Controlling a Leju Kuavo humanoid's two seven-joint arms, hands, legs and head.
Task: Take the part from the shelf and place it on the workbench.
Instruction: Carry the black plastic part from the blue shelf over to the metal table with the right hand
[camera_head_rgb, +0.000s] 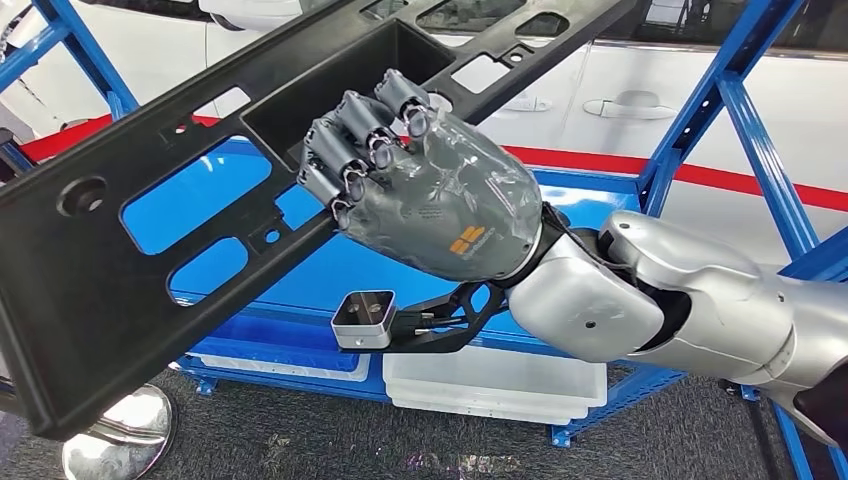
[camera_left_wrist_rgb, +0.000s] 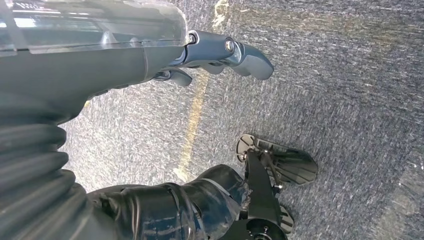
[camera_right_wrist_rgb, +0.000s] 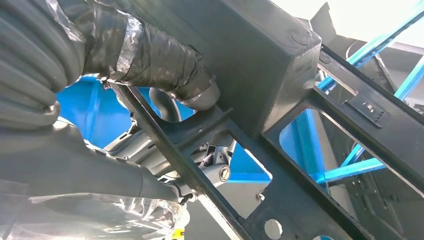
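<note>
The long black part (camera_head_rgb: 150, 250) is held up, tilted, in front of the blue shelf (camera_head_rgb: 700, 120), with the right hand (camera_head_rgb: 420, 190) wrapped around its bar. The left hand (camera_left_wrist_rgb: 220, 52) is seen above the floor (camera_left_wrist_rgb: 340, 90), fingers loose, with nothing in it.

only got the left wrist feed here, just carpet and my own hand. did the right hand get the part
Observer: Yes. In the head view the right hand grips the long black part, fingers hooked over its edge.
Operator: thumb on it too
Observer: The right wrist view shows the thumb pressed against the part's underside.
Operator: where's the part, near the shelf
Observer: It is held tilted in front of the blue shelf.
</note>
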